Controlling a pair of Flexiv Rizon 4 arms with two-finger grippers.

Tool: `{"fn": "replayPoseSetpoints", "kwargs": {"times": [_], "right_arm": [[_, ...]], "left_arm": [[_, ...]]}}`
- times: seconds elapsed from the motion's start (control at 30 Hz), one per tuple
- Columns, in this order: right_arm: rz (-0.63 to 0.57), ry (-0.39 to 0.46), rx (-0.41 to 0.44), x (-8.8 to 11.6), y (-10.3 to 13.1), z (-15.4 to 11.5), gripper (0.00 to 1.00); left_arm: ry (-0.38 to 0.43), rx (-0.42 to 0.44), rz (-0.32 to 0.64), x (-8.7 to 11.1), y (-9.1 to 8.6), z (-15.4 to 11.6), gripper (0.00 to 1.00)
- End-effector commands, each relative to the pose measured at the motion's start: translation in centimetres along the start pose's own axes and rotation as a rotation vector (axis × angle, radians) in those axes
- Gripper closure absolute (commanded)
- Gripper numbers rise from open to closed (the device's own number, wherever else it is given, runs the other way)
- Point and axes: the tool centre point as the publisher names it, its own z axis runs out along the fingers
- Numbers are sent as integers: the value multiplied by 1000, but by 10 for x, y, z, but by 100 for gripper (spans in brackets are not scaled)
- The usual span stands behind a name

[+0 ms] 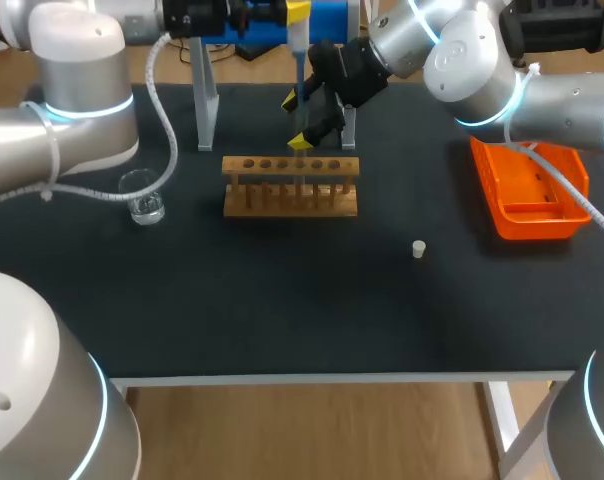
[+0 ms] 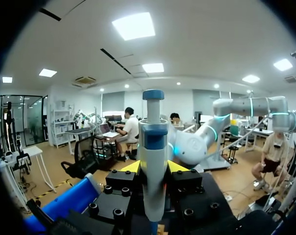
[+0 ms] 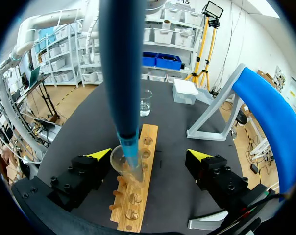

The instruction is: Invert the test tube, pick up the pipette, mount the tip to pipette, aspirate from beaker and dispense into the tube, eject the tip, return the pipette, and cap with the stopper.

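Black surface (image 1: 282, 300), head view, positions by clock face from the light wooden rack (image 1: 292, 187) with a row of holes, which stands at the surface's centre.

- Left gripper (image 2: 154, 167): clenched on the blue-and-white plastic pipette (image 2: 154, 147), one yellow tip on each side of the body. It comes in at 12 o'clock above the rack and holds the pipette upright, plunger end up.
- Pipette's lower end: the blue shaft narrows to a clear tip that reaches down into the mouth of the clear glass test tube (image 3: 116, 164).
- Test tube: stands mouth up in a hole near the rack's middle.
- Right gripper (image 3: 150, 155): released, its fingers spread wide. The tube and the pipette tip sit between them, nearer one finger. I cannot tell whether that finger touches the glass. It hangs at 12 o'clock, just behind the rack.
- Small clear glass beaker (image 1: 142, 200): at 9 o'clock, well apart from the rack, with a little clear liquid in the bottom.
- Small white stopper (image 1: 418, 249): at 4 o'clock, lying alone on the surface.
- Orange plastic tray (image 1: 527, 225): at 3 o'clock, by the surface's edge.
- Grey metal stand (image 1: 207, 105) with a blue top: at 12 o'clock, behind the rack.
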Motion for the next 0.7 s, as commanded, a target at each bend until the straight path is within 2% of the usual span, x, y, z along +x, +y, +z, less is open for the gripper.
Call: {"fn": "replayPoseSetpoints", "kwargs": {"times": [0.03, 0.7], "right_arm": [[1, 4, 4, 0, 0, -2, 0], [1, 4, 4, 0, 0, -2, 0]], "left_arm": [[-8, 6, 1, 1, 4, 0, 100], [-13, -4, -15, -4, 17, 3, 100]]}}
